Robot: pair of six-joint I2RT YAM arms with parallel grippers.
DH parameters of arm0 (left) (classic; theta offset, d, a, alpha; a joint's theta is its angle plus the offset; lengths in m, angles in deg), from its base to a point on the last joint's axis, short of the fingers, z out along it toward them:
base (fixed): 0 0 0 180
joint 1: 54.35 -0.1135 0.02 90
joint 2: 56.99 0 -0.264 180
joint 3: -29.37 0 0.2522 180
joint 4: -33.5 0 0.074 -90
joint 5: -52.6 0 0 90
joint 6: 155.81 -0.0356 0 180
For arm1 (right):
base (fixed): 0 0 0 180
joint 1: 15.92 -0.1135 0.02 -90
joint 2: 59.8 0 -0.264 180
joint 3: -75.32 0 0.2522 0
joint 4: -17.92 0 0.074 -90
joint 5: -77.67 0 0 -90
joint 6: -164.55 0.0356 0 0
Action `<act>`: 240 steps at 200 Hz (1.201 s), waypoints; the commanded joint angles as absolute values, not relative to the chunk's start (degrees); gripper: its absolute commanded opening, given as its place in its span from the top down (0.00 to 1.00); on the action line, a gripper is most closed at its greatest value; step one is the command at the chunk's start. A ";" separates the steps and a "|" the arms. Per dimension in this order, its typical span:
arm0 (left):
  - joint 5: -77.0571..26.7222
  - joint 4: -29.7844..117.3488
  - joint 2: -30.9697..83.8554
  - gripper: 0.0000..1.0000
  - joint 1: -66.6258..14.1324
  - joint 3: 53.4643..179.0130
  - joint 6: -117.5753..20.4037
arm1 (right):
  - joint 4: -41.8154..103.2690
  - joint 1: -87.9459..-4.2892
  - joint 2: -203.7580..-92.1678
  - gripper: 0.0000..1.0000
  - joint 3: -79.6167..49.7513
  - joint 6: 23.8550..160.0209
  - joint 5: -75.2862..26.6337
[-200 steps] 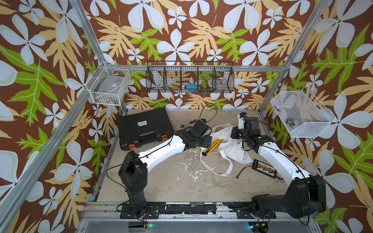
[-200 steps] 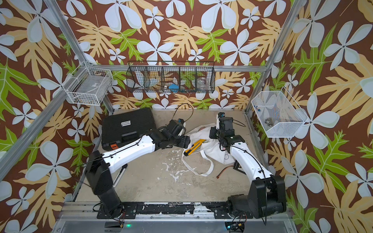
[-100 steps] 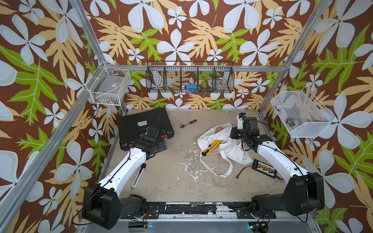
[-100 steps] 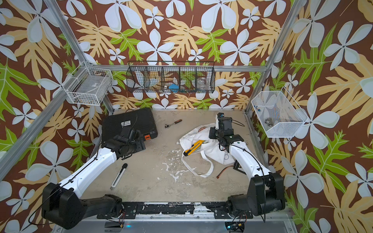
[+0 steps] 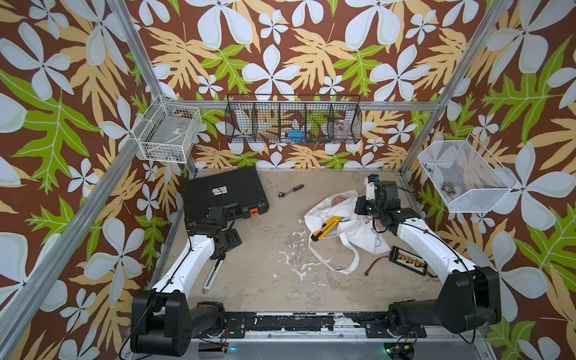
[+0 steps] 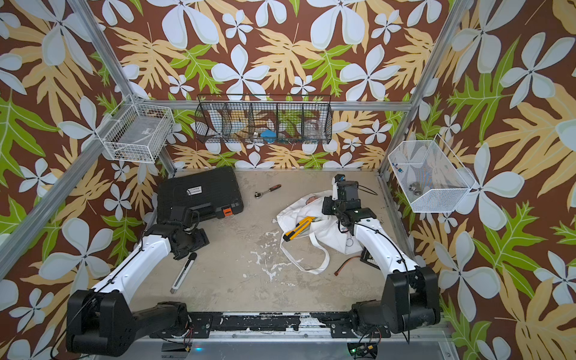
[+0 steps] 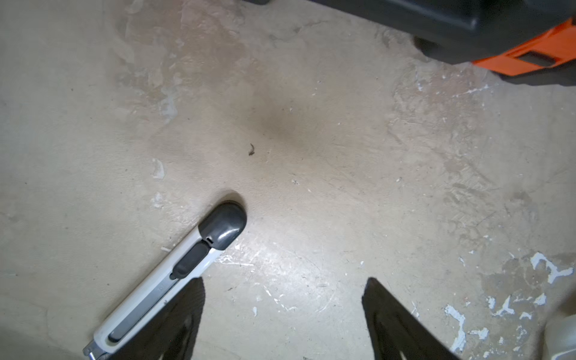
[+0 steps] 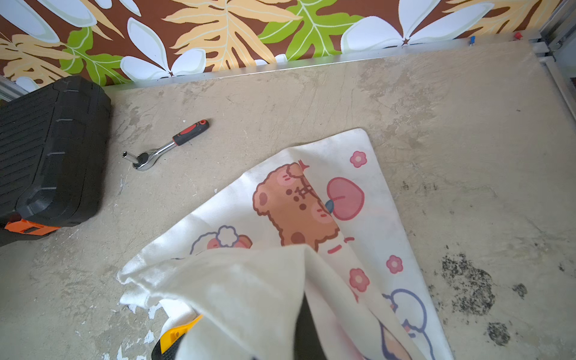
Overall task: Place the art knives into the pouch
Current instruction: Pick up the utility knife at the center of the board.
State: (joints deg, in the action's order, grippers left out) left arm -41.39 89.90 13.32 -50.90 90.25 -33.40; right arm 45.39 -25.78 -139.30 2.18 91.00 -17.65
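You're getting the bear print on the pouch's (image 8: 249,280) soft creased cloth clearly only by right wrist. Your right gripper (image 5: 361,207) is clenching a fold of it. In both top views the art knife (image 5: 325,228) (image 6: 297,229), a slim hard yellow-black bar, is lying diagonally, black end toward your left arm, other end tucked in the pouch mouth. Your left gripper (image 7: 285,311) is hanging released over a white-grey cutter (image 7: 174,280).

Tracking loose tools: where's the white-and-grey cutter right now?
In both top views the white-and-grey cutter lies flat on the left side, beside the open left gripper, near the black case.
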 commanded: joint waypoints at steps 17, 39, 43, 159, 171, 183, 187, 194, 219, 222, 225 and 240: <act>-37.81 92.48 12.97 0.18 -52.14 92.45 -39.24 | 43.72 -25.76 -139.06 1.00 1.88 90.90 -18.24; -34.94 93.44 13.02 0.17 -53.00 93.93 -39.06 | 43.58 -25.76 -139.08 1.00 1.88 90.97 -18.48; -34.66 93.46 13.14 0.17 -53.25 93.79 -38.46 | 43.57 -25.78 -139.08 1.00 1.88 90.97 -18.48; -40.20 92.06 -2.75 0.00 -58.22 85.72 -2.05 | 43.36 -25.76 -138.46 1.00 2.23 91.25 -18.87; -42.41 94.91 -0.18 0.00 -58.32 88.28 0.10 | 43.36 -25.76 -138.48 1.00 2.23 91.31 -18.83; -45.09 97.43 2.92 0.00 -58.36 90.46 2.47 | 43.43 -25.76 -138.49 1.00 2.14 91.36 -18.79; -45.64 98.15 3.90 0.00 -58.43 91.02 3.22 | 43.45 -25.79 -138.51 1.00 2.12 91.36 -18.83; -46.12 98.41 5.52 0.00 -58.60 91.57 4.48 | 43.37 -25.77 -138.45 1.00 2.14 91.39 -18.77; -45.82 97.62 8.75 0.00 -59.48 89.80 11.36 | 43.42 -25.77 -138.58 1.00 2.14 91.34 -19.00; -45.88 97.47 8.81 0.00 -59.45 89.28 12.52 | 43.41 -25.76 -138.64 1.00 2.12 91.34 -18.93; -45.92 96.82 8.70 0.00 -59.44 88.68 13.48 | 43.45 -25.76 -138.64 1.00 2.10 91.38 -18.99; -45.83 94.33 7.36 0.00 -59.60 85.19 18.72 | 43.34 -25.79 -138.93 1.00 2.14 91.38 -18.92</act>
State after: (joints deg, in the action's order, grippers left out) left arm -44.58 95.01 8.31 -59.27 88.43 8.15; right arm 45.04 -25.78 -138.87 2.18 91.00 -18.48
